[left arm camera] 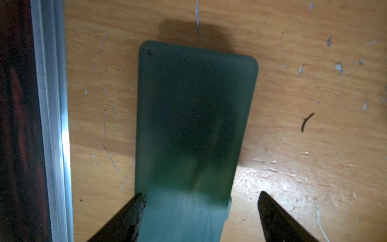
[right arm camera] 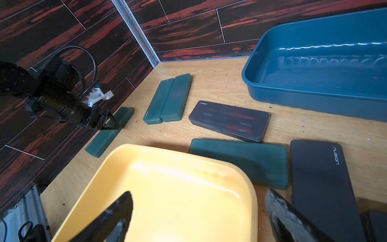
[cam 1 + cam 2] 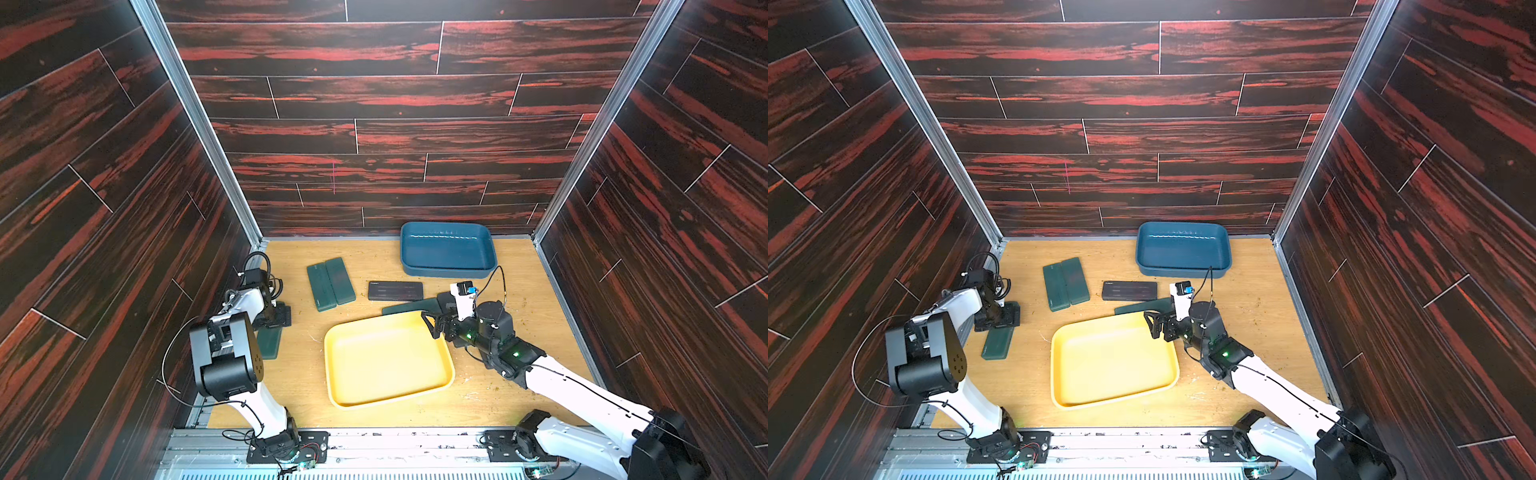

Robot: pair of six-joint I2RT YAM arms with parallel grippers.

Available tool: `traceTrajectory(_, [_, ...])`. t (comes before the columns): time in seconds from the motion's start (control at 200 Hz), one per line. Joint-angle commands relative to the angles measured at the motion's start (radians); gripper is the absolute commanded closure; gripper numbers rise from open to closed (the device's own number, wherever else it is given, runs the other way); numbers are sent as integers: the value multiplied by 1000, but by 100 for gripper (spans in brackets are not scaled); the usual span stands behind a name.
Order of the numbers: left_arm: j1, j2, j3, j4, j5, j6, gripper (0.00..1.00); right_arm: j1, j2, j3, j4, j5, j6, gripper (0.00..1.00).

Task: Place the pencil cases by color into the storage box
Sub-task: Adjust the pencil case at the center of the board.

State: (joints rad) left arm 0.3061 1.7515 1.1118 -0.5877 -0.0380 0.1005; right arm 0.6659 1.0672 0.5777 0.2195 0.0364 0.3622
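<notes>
In both top views the left gripper (image 3: 277, 319) (image 3: 1001, 319) hung low over one end of a lone green case (image 3: 269, 344) (image 3: 997, 344) lying flat on the surface (image 3: 519, 291). The right gripper (image 3: 431, 325) (image 3: 1153, 326) hovered over a corner of the yellow storage box (image 3: 332, 332). The blue storage box (image 3: 446, 272) sat well beyond it. A pair of green cases (image 3: 331, 283) and a black case (image 3: 395, 291) lay between the two grippers, farther out.

From the left wrist, the gripper's jaws stood apart astride the lone green case (image 1: 194, 115), which ran straight ahead of them. One fingertip (image 1: 140, 199) touched its long edge and the other stood clear of it.

From the right wrist, the right gripper (image 2: 200, 191) gaped wide with nothing between its jaws, the yellow storage box (image 2: 178, 188) below it. Ahead lay a half-hidden green case (image 2: 240, 161), with a second black case (image 2: 320, 184) just beside it.
</notes>
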Motion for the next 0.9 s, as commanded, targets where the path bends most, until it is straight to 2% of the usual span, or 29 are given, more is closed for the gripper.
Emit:
traceTrajectory(0.0, [9,48,2,-21,-14,20,16,15,14,-14,30,3,-15,1])
traceTrajectory(0.175, [11,67,40,-33,-21,26,18,29,32,-9,35,11,-26,1])
traceTrajectory(0.336, [11,74,52,-47,26,15,18,41,51,-1,33,22,-34,1])
traceTrajectory(0.706, [3,48,59,-66,213,-70,19,53,53,4,32,18,-28,1])
traceTrajectory(0.897, [-26,7,43,-68,257,-82,19,61,54,5,36,14,-25,1])
